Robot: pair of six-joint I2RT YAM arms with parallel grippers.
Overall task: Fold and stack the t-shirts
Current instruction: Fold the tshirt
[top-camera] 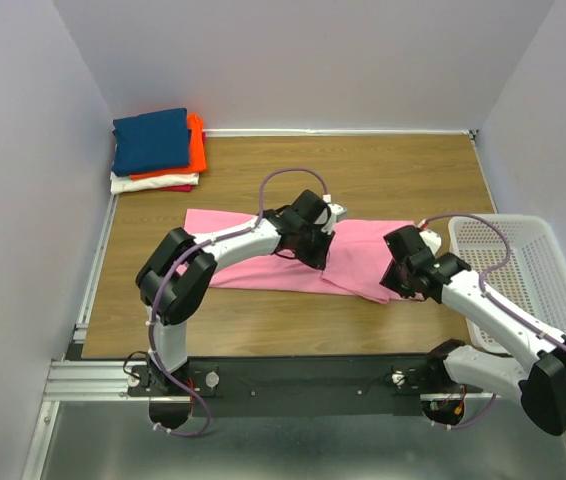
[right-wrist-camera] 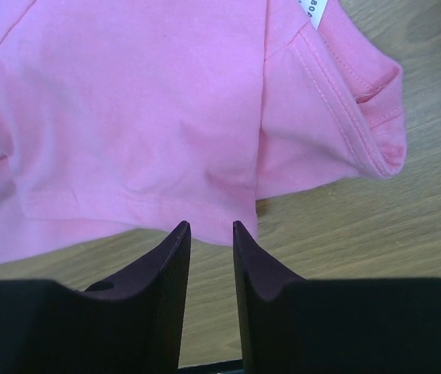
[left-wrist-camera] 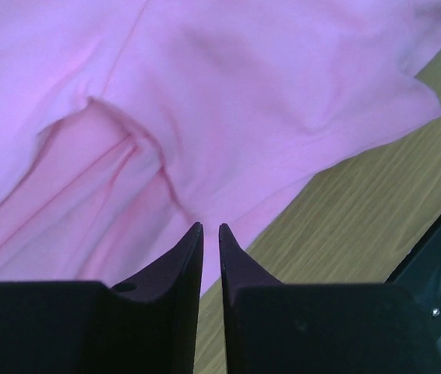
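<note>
Folding table (top-camera: 383, 170), seen from above and from both wrists. The pink t-shirt (top-camera: 363, 250) lies flat across the middle of the wooden surface. Its long axis runs left to right, with the right end dipping slightly toward the near edge. The collar (right-wrist-camera: 361, 86) and its white label (right-wrist-camera: 314, 9) are at the right end, toward the white mesh basket (top-camera: 503, 222). The basket stands just beside that end, at the table's right edge.

The left gripper (top-camera: 311, 250) is over the middle of the shirt. In its wrist view the fingers (left-wrist-camera: 181, 265) are clenched to a thin slit at the cloth's near edge, and creases in the pink t-shirt (left-wrist-camera: 283, 93) run down to the tips. This is not a pinch on the fabric. The left arm reaches across the shirt's left half and hides part of it from above.

The right gripper (top-camera: 395, 280) is at the shirt's right end. Its fingers (right-wrist-camera: 166, 265) stand apart, with bare wood showing between them and nothing grasped. The tips are just at the stitched hem of the pink t-shirt (right-wrist-camera: 142, 101).

In the far-left corner, well apart from the pink shirt, is a folded stack. From the top it holds the navy t-shirt (top-camera: 151, 140), the orange t-shirt (top-camera: 195, 145), the white t-shirt (top-camera: 153, 182) and the red t-shirt (top-camera: 175, 188). Pale walls close the table on three sides.
</note>
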